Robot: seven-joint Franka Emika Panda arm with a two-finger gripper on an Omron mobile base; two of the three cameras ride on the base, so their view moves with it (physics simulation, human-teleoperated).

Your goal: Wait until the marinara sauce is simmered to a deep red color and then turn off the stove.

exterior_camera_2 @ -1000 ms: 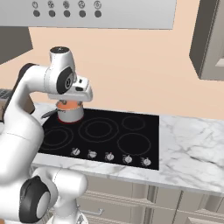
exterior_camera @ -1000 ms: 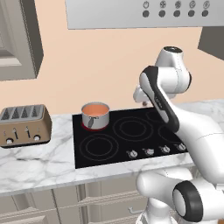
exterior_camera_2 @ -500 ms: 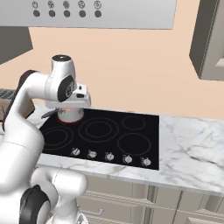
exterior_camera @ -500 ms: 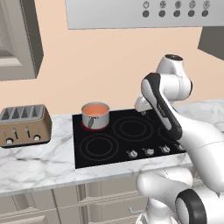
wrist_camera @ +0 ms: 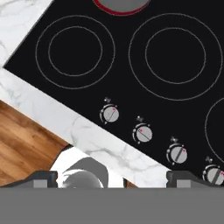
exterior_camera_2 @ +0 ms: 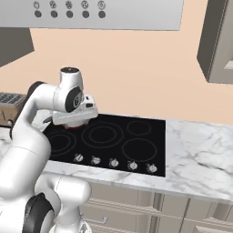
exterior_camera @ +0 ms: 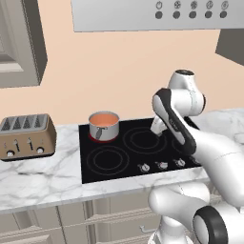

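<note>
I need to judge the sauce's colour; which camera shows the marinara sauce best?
The left base view: the marinara sauce shows as a pale orange pool in the saucepan. In the right base view the arm hides it. The hand view catches just the red burner ring at its top edge.

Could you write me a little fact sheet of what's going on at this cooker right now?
sauce: pale orange, not deep red yet
saucepan: steel, on the back left burner of the stove
burner under pan: glowing red, so it is on
knobs: a silver row along the stove's front edge
gripper: fingers spread, holding nothing, above the front edge near the knobs, touching none
toaster: on the counter, left of the stove
</note>
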